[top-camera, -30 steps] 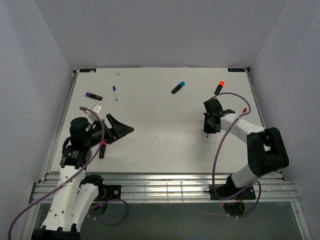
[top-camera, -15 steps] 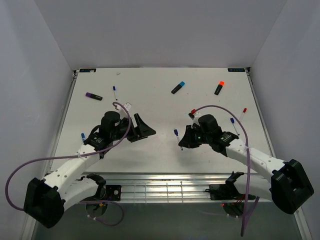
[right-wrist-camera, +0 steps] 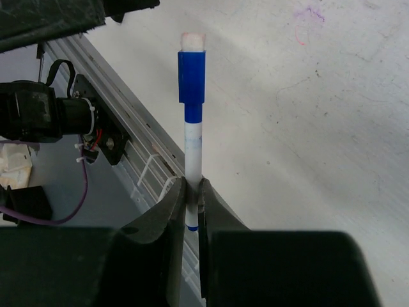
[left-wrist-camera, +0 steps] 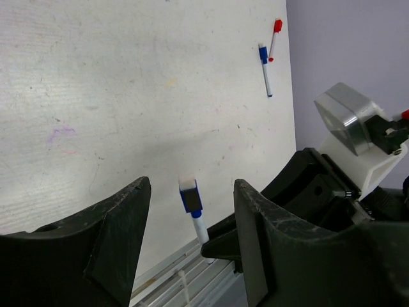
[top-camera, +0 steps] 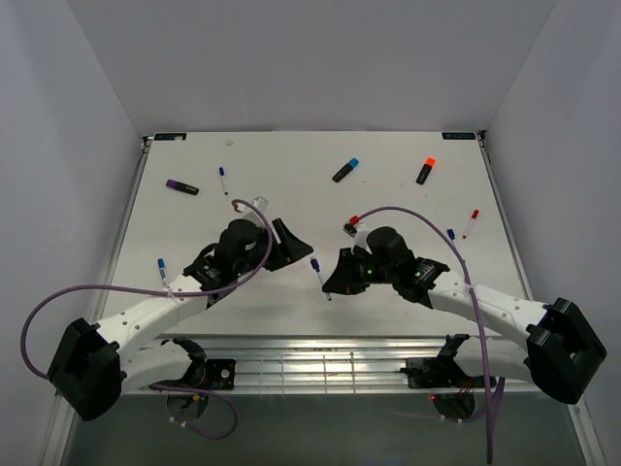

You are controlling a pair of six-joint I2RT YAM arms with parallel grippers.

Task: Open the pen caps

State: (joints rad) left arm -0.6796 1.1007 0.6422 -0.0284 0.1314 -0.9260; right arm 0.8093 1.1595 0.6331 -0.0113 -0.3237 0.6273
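The blue cap [right-wrist-camera: 192,75] sits on the top end of a thin white pen [right-wrist-camera: 193,150], in the middle of the right wrist view. The right jaws are shut tight on the white part, low down. This leaves the cap end sticking out free, so something else can take hold of it.

In the left wrist view the same cap shows in the low middle, right in the gap between the left jaws. Those jaws are open, one on each side of the cap, and they do not touch it. I think they are there to pinch the cap. Then the two arms could pull apart and the cap would come off. The cap is on the pen now, so this one is not done yet.

From above, the two arms meet near the middle of the bench [top-camera: 291,199]. Other pens lie on it, some of them close to the arms. There is a purple cap [top-camera: 172,183] at the upper left. A light blue cap [top-camera: 353,162] and an orange cap [top-camera: 430,161] are near the top, and a red cap [top-camera: 475,213] is at the right. They all look closed, so I think much work is left.
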